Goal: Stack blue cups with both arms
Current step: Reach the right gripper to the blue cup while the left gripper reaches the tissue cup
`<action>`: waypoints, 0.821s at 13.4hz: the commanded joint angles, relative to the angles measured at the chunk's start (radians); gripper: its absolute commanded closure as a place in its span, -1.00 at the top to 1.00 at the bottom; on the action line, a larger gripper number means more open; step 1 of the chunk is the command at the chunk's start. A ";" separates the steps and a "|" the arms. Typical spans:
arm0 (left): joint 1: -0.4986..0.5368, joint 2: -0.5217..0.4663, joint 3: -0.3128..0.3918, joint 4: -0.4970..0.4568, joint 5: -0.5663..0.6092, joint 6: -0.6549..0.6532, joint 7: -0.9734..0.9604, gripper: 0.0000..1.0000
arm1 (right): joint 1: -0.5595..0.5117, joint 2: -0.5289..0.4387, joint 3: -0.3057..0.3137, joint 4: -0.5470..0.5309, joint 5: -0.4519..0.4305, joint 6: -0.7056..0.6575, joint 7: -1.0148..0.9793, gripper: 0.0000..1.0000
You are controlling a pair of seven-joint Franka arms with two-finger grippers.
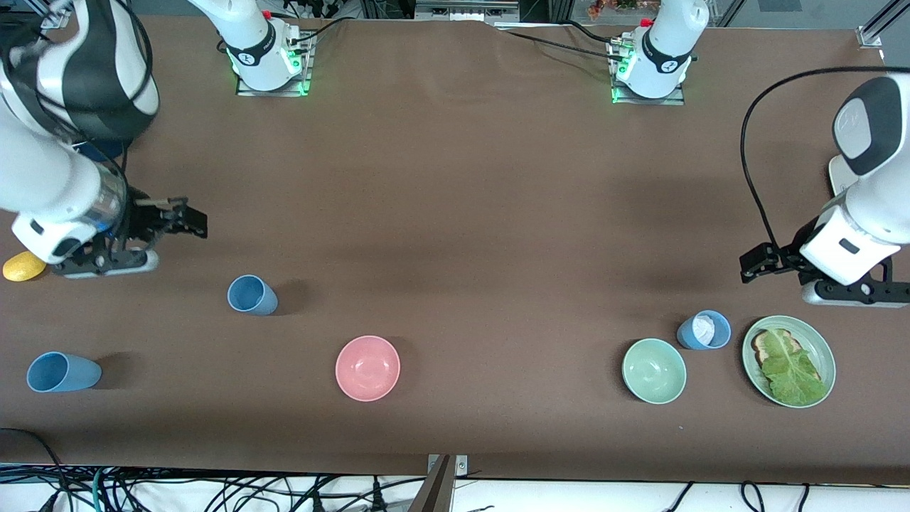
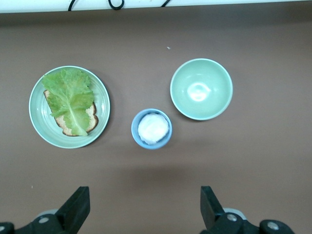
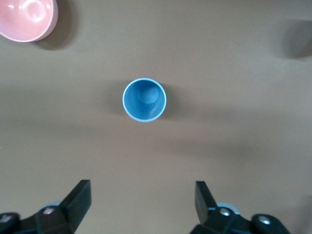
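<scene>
The approach step is judged to be in hand: an upright empty blue cup (image 1: 252,295), standing toward the right arm's end from the pink bowl (image 1: 367,368), is being framed by the spread jaws of the right gripper (image 1: 178,217) held above the table. A descent and side grasp are called for next. A second blue cup (image 1: 62,372) (also empty) is lying nearer that end. The left gripper (image 1: 755,262), spread wide, is waiting over a third cup (image 1: 704,330) holding something white, between the empty green bowl (image 1: 654,370) and a lettuce-and-toast plate (image 1: 825,348).

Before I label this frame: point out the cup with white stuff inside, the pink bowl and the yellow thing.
Filled blue cup (image 1: 704,329), front view, white contents.
Pink bowl (image 1: 367,368), front view, inside.
Yellow object (image 1: 23,267), front view, top.
</scene>
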 commanded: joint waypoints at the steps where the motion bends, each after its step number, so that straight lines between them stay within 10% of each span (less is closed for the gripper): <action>1: 0.029 0.075 -0.001 0.026 -0.009 0.062 0.012 1.00 | -0.029 0.082 -0.001 0.076 -0.001 0.032 -0.076 0.27; 3: 0.038 0.123 -0.001 0.017 -0.006 0.129 0.012 1.00 | -0.046 0.103 -0.001 0.070 0.002 0.054 -0.092 -0.01; 11: 0.066 0.261 -0.001 0.010 -0.004 0.280 0.012 1.00 | -0.057 0.234 -0.001 0.055 0.002 0.212 -0.092 -0.02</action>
